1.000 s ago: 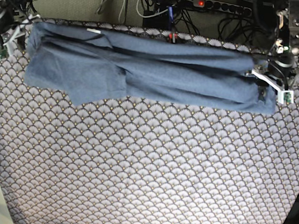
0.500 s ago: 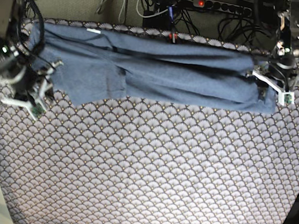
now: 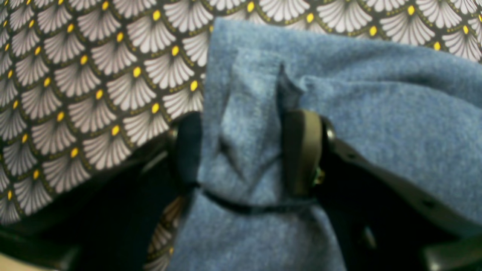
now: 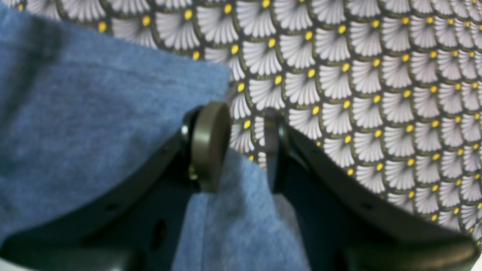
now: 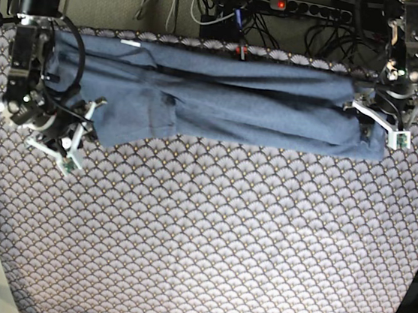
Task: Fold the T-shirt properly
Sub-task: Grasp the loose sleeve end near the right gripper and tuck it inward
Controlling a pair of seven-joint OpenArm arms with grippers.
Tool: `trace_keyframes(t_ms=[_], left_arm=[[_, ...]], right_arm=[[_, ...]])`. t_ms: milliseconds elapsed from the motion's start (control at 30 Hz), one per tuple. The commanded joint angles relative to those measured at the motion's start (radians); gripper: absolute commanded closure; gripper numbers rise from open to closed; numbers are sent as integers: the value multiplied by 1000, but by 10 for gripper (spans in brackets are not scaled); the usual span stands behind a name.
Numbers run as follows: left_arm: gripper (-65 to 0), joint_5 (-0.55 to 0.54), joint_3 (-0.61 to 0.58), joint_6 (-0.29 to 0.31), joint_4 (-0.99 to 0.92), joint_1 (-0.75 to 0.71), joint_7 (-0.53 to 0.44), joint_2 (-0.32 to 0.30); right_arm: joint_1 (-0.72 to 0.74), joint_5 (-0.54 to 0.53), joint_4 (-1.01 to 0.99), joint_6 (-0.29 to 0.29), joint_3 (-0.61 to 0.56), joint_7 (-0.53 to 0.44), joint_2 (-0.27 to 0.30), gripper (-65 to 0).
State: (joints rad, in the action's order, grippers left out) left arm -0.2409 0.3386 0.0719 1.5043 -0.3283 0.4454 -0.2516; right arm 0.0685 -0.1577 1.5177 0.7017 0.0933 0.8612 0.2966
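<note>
t-shirt point(image 5: 223, 98) lies folded lengthwise on patterned surface point(image 5: 208, 232). left gripper point(image 3: 244, 154) is part open over one end. right gripper point(image 4: 241, 150) is part open over a corner.

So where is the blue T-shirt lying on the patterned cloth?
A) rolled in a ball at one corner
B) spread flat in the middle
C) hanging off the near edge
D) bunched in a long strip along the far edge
D: in the base view the T-shirt stretches as a long folded band across the far side of the tablecloth, from one arm to the other.
</note>
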Motion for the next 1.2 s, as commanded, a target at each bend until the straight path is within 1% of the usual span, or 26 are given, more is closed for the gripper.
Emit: trace_keyframes(t_ms=[0,167,300,600,800,967,1167], left_arm=[[-346,2,-2,6,6,-2,23,-5],[-346,2,-2,6,6,-2,23,-5],[-346,2,-2,6,6,-2,23,-5],[-346,2,1,6,8,-2,23,-5],[-345,2,0,6,8,-2,23,-5],[-345,2,0,6,8,-2,23,-5],[-344,2,0,6,8,-2,23,-5]], right_arm=[[29,-9,1,-4,6,-18,8,-207],[50,-9,-53,-4,6,-20,5,-207],[55,-9,-64,-4,6,-47,-12,-207],[58,-9,-99,-4,6,-47,-37,-207],[55,-7,-99,-4,-69,-47,-41,-206],[54,-6,-104,-4,-77,-47,-53,-206],[63,-6,-187,-4,-76,-53,-50,-202]])
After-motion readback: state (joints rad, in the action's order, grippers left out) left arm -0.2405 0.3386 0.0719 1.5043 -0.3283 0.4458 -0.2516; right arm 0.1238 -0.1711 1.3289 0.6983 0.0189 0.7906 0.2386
